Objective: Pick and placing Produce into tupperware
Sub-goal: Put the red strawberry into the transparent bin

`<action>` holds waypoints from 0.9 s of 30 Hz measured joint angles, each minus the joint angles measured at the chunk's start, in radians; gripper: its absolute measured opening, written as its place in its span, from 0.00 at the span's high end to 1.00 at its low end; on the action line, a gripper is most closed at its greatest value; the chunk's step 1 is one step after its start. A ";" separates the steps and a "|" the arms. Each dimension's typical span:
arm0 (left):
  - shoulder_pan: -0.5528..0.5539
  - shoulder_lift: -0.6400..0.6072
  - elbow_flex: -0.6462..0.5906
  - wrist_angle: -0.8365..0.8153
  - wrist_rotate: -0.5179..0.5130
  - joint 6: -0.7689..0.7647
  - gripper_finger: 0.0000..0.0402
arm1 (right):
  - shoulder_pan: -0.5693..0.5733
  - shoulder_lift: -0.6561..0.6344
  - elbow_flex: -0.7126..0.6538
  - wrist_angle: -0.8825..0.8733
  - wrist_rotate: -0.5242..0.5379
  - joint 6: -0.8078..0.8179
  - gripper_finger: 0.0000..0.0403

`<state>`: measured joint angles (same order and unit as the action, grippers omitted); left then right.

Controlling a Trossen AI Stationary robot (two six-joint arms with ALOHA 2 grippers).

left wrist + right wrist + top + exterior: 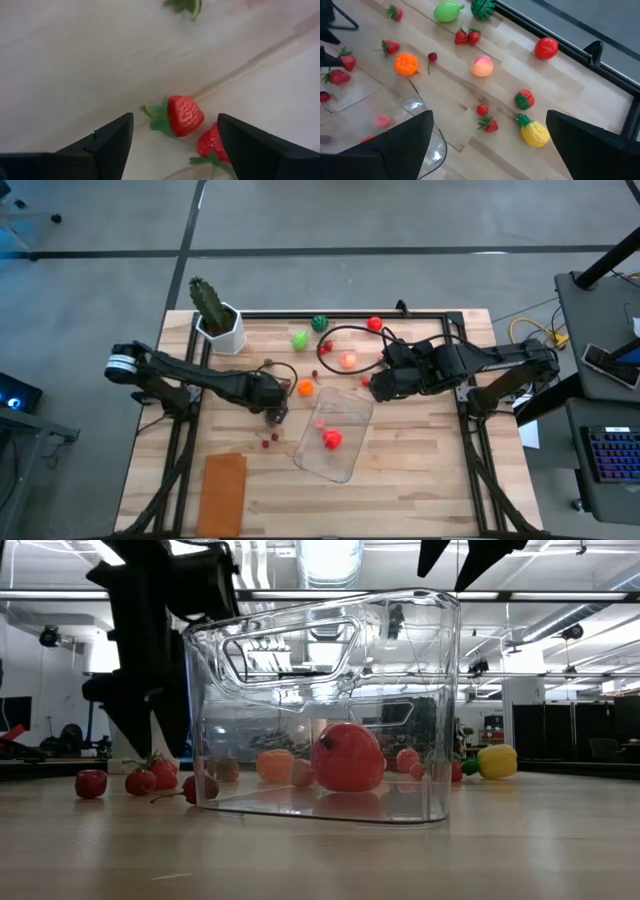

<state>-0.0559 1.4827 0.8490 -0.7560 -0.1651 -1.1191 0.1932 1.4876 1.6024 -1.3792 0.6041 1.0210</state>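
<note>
From above, the clear tupperware sits mid-counter holding a red fruit and a smaller pink piece; the left gripper hangs just beside its left corner, the right gripper near its upper right. At counter level, strawberries lie left of the tupperware. The left wrist shows fingers wide above two strawberries. The right wrist shows fingers wide, empty, over scattered produce

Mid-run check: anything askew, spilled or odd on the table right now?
Nothing spilled or damaged. The tupperware sits skewed to the table edges, with a red piece and a smaller pink one inside; most produce still lies scattered. The left gripper, open, hovers over a strawberry.
</note>
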 joint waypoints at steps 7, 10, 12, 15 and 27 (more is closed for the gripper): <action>0.000 0.086 0.004 -0.001 0.022 0.032 0.32 | 0.000 0.000 0.000 -0.001 0.000 0.016 0.06; 0.000 0.092 0.005 0.010 0.023 0.048 0.34 | 0.000 0.001 0.000 -0.001 0.000 0.019 0.06; 0.000 0.093 0.006 0.022 0.023 0.053 0.38 | 0.000 0.001 0.000 0.000 0.000 0.019 0.06; 0.001 0.099 0.006 0.041 0.023 0.053 0.46 | 0.000 0.001 0.000 0.000 0.000 0.019 0.06; 0.002 0.089 0.010 0.073 0.015 0.084 0.63 | 0.000 0.001 0.000 -0.014 0.000 0.063 0.06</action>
<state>-0.0544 1.5715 0.8585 -0.6831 -0.1497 -1.0347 0.1932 1.4883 1.6020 -1.3935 0.6041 1.0841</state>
